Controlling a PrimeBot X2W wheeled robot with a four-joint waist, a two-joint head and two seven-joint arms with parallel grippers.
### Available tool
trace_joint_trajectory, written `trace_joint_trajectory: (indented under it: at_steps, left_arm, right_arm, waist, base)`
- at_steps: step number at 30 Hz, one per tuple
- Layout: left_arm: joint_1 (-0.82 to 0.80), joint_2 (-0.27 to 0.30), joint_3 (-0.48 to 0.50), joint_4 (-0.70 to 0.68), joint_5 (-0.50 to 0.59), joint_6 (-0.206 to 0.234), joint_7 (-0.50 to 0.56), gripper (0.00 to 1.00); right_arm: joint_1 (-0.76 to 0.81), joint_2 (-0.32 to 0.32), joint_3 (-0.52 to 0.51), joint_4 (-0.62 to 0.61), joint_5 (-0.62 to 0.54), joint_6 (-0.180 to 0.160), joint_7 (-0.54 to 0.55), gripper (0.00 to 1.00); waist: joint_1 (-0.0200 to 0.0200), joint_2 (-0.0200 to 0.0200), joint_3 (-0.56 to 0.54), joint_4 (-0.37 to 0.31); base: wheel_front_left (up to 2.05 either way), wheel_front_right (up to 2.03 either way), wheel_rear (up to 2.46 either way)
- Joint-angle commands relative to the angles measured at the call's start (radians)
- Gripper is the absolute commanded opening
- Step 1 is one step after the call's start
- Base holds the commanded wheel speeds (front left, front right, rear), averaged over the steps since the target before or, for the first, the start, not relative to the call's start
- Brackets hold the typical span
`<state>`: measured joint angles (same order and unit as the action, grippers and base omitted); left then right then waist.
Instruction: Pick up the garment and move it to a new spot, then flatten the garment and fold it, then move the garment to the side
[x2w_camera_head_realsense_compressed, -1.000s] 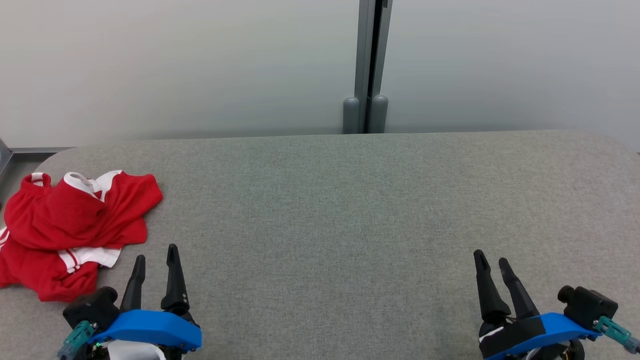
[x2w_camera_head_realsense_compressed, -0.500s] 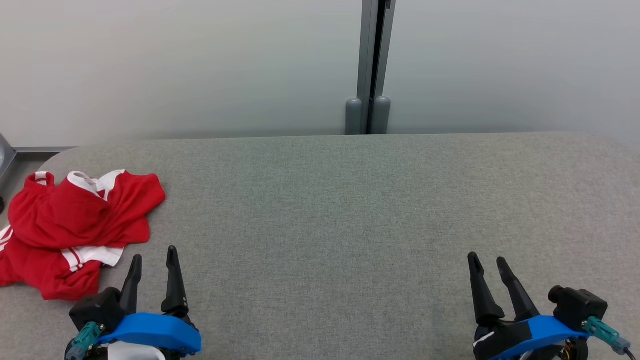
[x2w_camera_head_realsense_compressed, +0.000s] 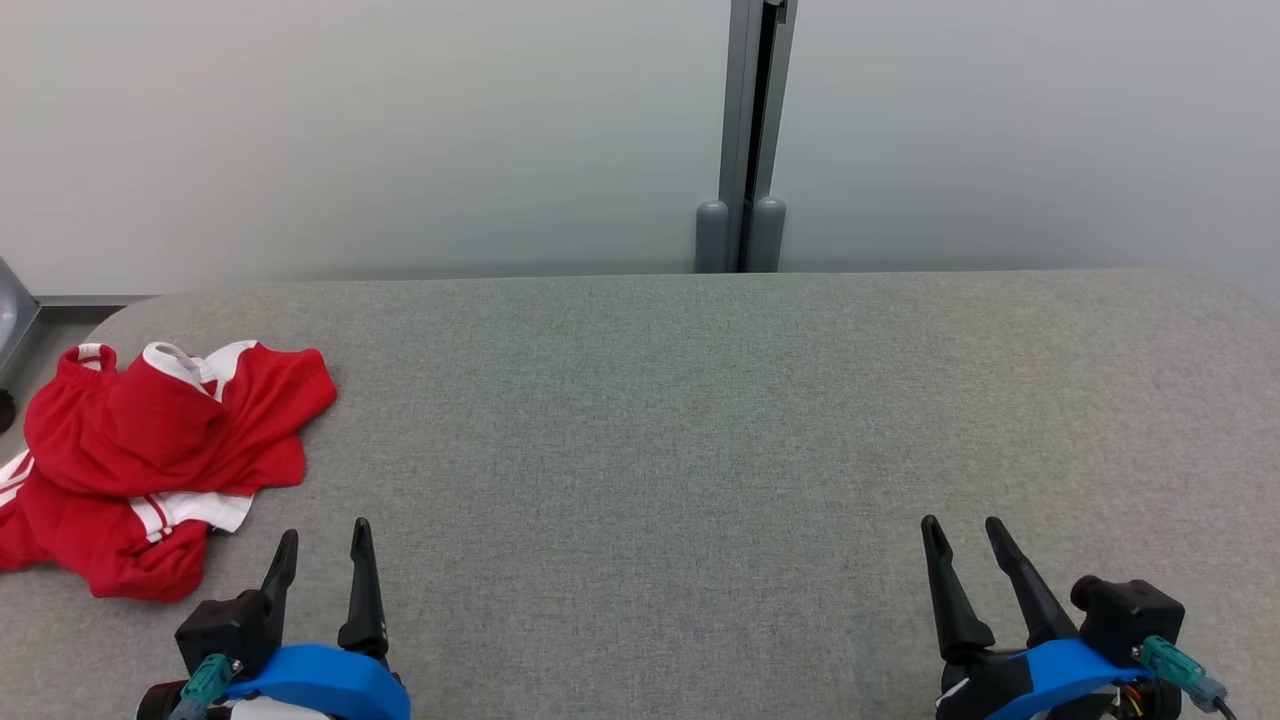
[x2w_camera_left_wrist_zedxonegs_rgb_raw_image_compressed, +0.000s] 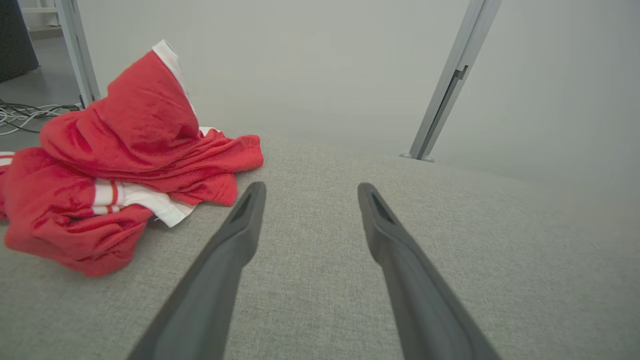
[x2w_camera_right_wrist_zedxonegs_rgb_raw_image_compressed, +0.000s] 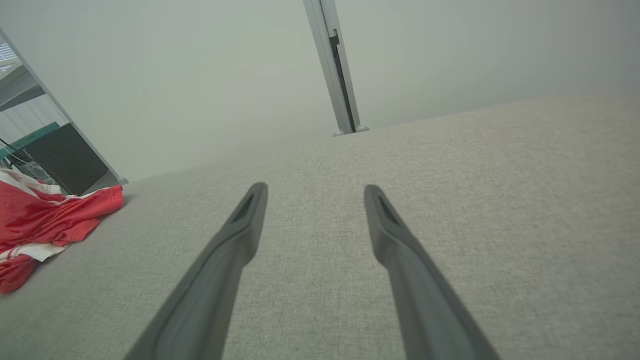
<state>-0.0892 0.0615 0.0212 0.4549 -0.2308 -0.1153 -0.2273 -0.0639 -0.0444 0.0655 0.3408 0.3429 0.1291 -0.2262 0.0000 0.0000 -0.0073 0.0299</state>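
Jaws gape; garment (x2w_camera_head_realsense_compressed: 150, 455) hugs table's (x2w_camera_head_realsense_compressed: 700, 420) left edge.

a red garment (x2w_camera_head_realsense_compressed: 150, 460) with white striped trim lies crumpled in a loose heap at the grey table's (x2w_camera_head_realsense_compressed: 700, 420) left end.

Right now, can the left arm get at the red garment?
Probably yes. The left tool is open and empty, the red garment lies crumpled just ahead and to its left on the grey table, and nothing stands between them.
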Motion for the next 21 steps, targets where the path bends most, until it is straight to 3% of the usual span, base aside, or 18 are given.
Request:
trace_joint_trajectory:
  at_steps: [1, 21]
  left_arm:
    - [-0.021, 0.007, -0.002, 0.009, 0.021, -0.004, -0.007, 1.00]
    - [-0.039, 0.010, -0.002, 0.074, 0.121, 0.008, -0.039, 1.00]
  right_arm:
    - [-0.015, -0.009, 0.001, 0.003, -0.023, 0.002, -0.010, 1.00]
    - [-0.019, -0.009, -0.001, 0.043, -0.169, 0.003, -0.041, 1.00]
  waist:
    - [0.0000, 0.0000, 0.000, 0.000]
    - [0.0000, 0.0000, -0.004, 0.007]
  base:
    - [0.00, 0.00, 0.00]
    - [0.00, 0.00, 0.00]
